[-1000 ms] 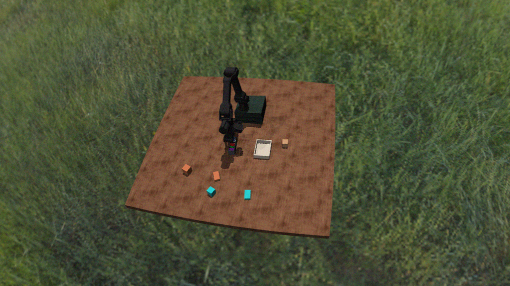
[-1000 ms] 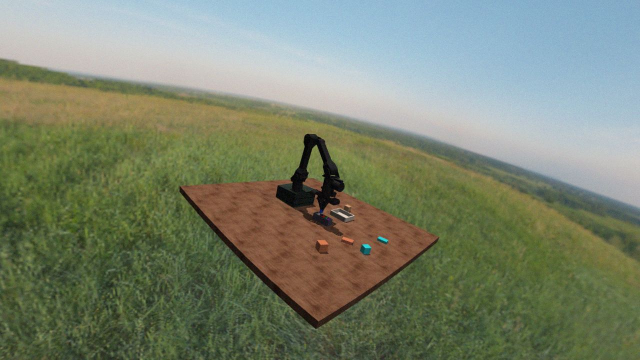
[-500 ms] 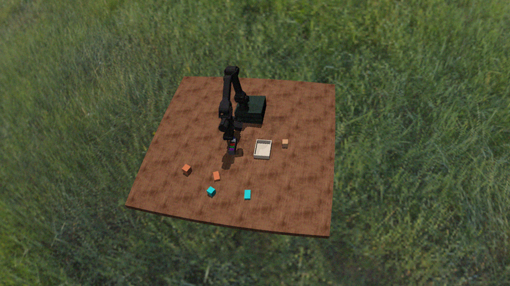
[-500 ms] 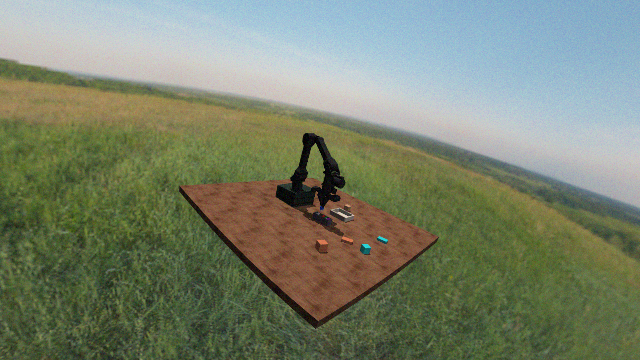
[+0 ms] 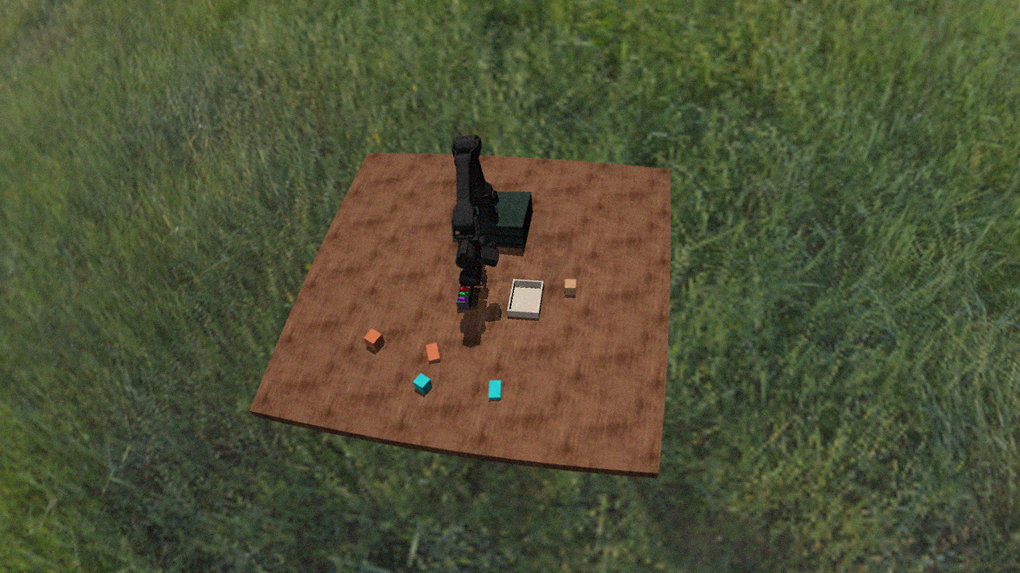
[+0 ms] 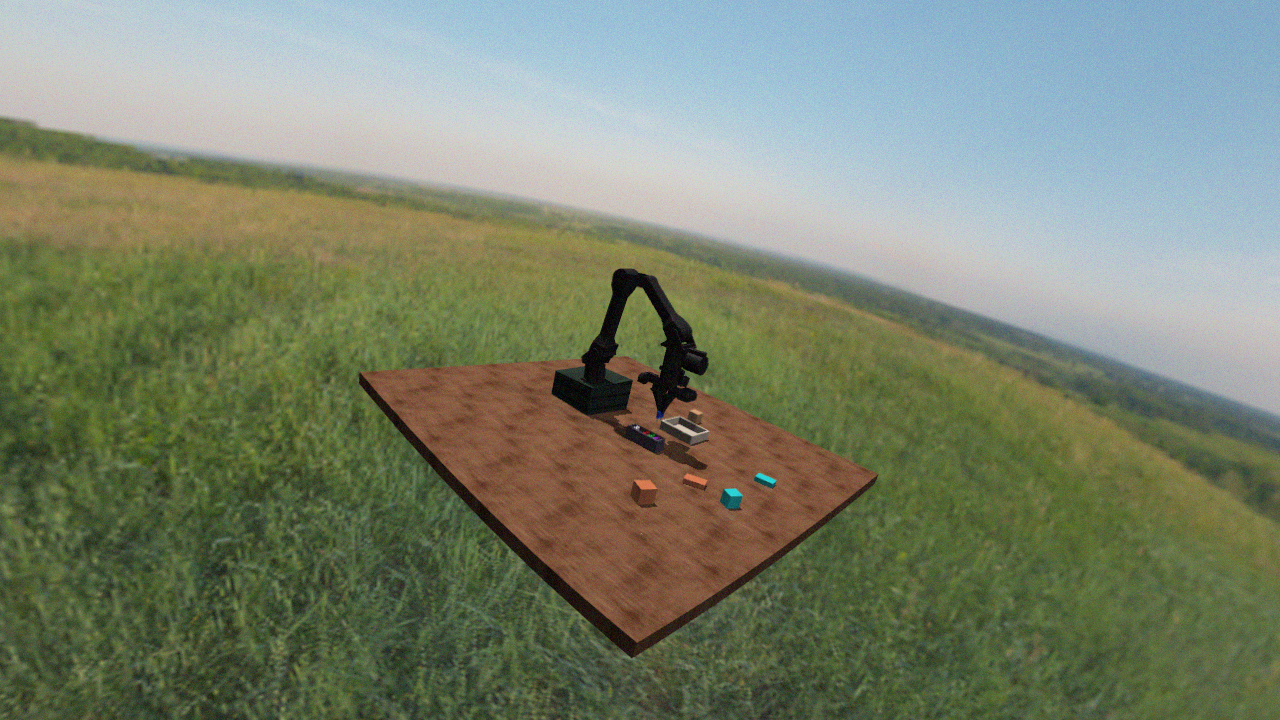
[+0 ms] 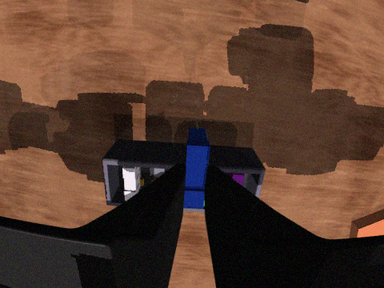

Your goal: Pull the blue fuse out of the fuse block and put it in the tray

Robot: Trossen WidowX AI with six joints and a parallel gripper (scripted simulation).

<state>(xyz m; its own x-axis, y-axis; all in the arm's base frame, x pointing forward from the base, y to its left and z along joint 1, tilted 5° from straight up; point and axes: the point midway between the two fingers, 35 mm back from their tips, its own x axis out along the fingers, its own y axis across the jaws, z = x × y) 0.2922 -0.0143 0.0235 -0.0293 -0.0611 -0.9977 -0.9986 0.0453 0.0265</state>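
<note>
My gripper (image 6: 660,411) (image 7: 195,174) is shut on the blue fuse (image 7: 198,166) and holds it above the fuse block (image 5: 462,304) (image 6: 639,438) (image 7: 150,152). In the exterior view there is a gap between the blue fuse and the block. In the wrist view the white fuse (image 7: 130,178) and part of the purple fuse (image 7: 238,178) show inside the block; the fingers and blue fuse hide most of the rest. The pale tray (image 5: 524,316) (image 6: 679,436) stands beside the block and looks empty. The arm hides the fingertips in the top view.
A tan cube (image 5: 570,286) (image 6: 695,416) stands beyond the tray. An orange cube (image 5: 373,339) (image 6: 643,492), a flat orange block (image 5: 433,352) (image 6: 694,481), a cyan cube (image 5: 421,383) (image 6: 731,498) and a flat cyan block (image 5: 494,390) (image 6: 765,480) lie farther from the arm's base.
</note>
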